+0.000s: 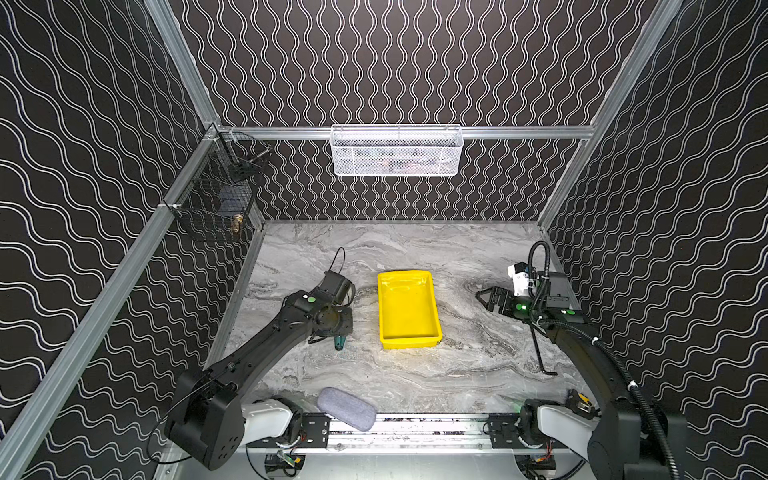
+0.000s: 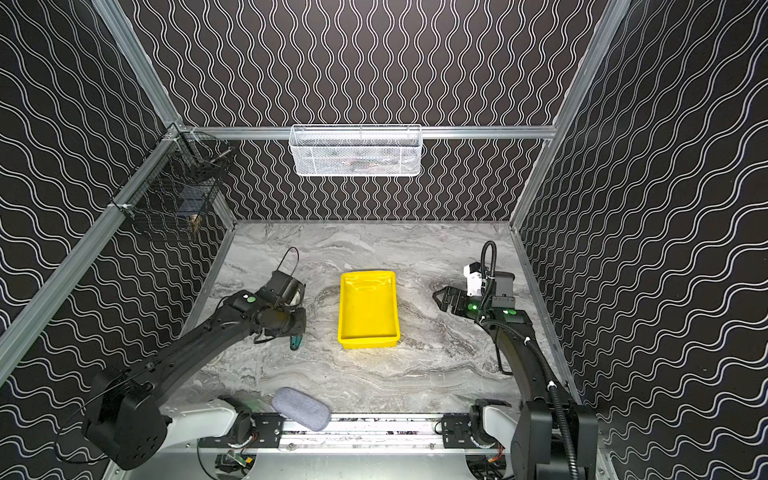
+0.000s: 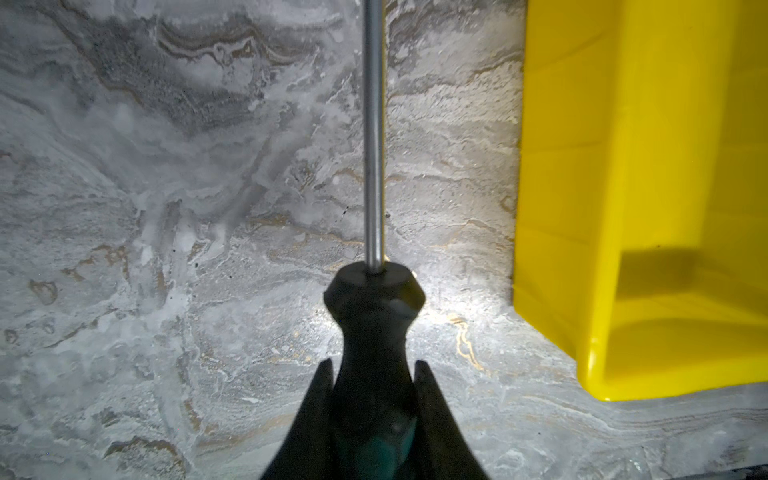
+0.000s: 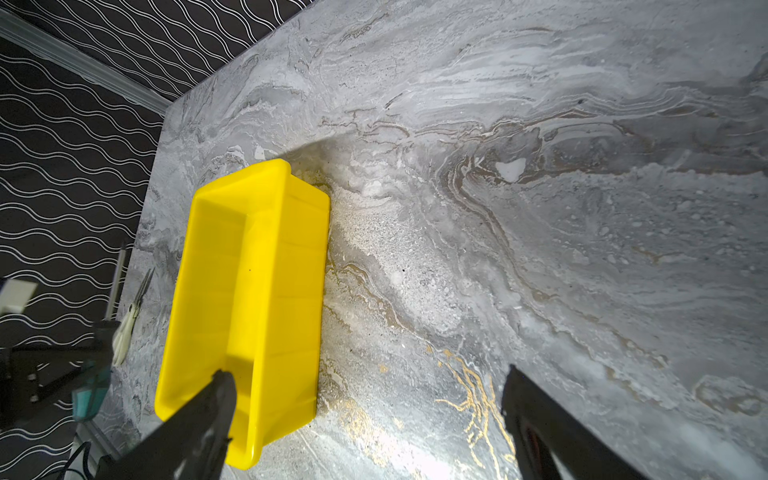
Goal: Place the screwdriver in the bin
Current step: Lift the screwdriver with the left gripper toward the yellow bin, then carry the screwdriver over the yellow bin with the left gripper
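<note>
**Screwdriver gripped at the handle, left of the bin**

At the far left, a black wire basket (image 1: 216,195) hangs on the side rail above the marbled tabletop (image 1: 415,374).

The left gripper (image 3: 372,365) is next, low over the table. Its two black fingers (image 3: 316,415) are drawn in narrow and pinch the dark neck of the screwdriver (image 3: 373,208) from both sides. In both top views only the teal butt of the handle (image 1: 340,343) pokes out from under the wrist toward the front. The left wrist view shows the thin metal shaft running away from the fingers, alongside the bin's long wall and apart from it. I cannot tell whether the tool rests on the table or is just clear of it.

A grey fabric pouch (image 1: 347,409) lies at the front edge, partly over the base rail.

The yellow bin (image 1: 409,343) sits mid-table just right of the screwdriver, and nothing lies in it. On the back rail above it hangs a white mesh basket (image 1: 395,151).

The right gripper (image 4: 365,372) points toward the bin from the right, its fingers spread wide and gripping nothing. A black L-shaped hex key (image 1: 539,353) lies on the table beside that arm.
</note>
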Robot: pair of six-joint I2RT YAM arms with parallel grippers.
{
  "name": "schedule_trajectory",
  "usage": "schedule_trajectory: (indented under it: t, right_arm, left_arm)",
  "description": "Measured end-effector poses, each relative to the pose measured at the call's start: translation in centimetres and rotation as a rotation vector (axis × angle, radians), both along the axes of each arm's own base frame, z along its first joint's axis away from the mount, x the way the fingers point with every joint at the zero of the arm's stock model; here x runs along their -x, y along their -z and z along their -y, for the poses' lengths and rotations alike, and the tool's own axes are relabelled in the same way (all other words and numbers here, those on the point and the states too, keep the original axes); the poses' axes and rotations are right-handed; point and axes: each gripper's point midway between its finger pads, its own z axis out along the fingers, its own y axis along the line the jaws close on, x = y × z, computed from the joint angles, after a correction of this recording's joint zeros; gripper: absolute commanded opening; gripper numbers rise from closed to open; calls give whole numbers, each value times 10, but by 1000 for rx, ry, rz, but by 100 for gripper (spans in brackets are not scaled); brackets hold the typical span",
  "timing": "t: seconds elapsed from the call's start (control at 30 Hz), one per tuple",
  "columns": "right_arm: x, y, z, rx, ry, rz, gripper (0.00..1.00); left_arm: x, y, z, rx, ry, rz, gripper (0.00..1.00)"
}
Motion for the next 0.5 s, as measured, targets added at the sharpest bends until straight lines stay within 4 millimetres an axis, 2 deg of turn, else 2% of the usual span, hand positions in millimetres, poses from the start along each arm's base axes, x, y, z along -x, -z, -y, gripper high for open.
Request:
schedule_trajectory:
  t: [0.1, 0.23, 0.4, 0.5]
  right_arm:
    - [0, 0, 0, 0, 0, 0, 99]
    - [0, 0, 0, 0, 0, 1, 100]
    - [0, -1, 0, 0, 0, 4, 100]
    - [0, -1, 0, 0, 0, 4, 100]
  left_arm:
    - [-8, -16, 11, 15, 23, 31, 0]
    - [-18, -33, 40, 39, 90, 60, 0]
    - [-26, -44, 82, 48, 181, 86, 0]
    - [-27, -44, 108, 52, 236, 87, 0]
